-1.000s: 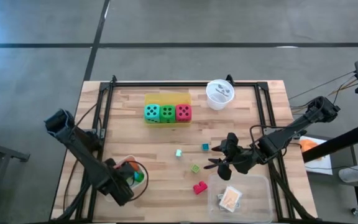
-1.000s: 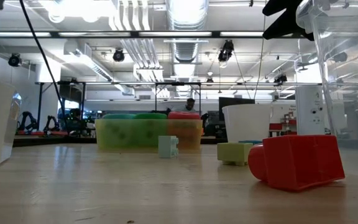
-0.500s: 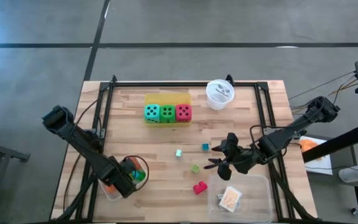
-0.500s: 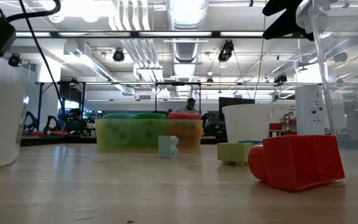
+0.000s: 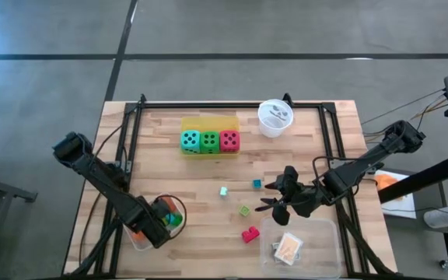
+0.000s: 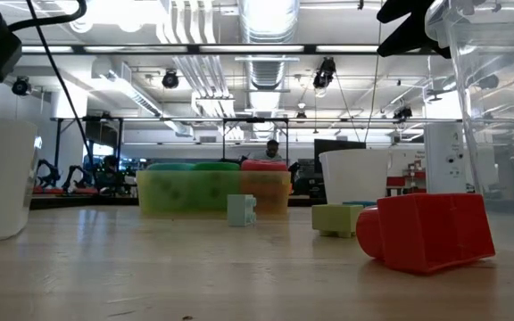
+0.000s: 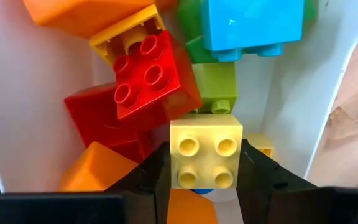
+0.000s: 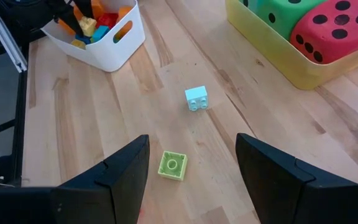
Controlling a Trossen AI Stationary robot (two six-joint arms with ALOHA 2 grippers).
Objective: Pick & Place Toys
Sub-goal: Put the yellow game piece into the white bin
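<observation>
Where jaws clamp — studded yellow block (image 7: 205, 152)

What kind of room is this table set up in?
Probably a robotics lab or workshop. The low view shows exposed ceiling ducts and strip lights, with a person at workstations far behind the wooden table, where two robot arms sort toy blocks.

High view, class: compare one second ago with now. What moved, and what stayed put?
The left gripper moved slightly down into the white bin, its arm swinging with it; it holds a pale yellow block. The right gripper, the dice and the loose blocks stayed put.
</observation>
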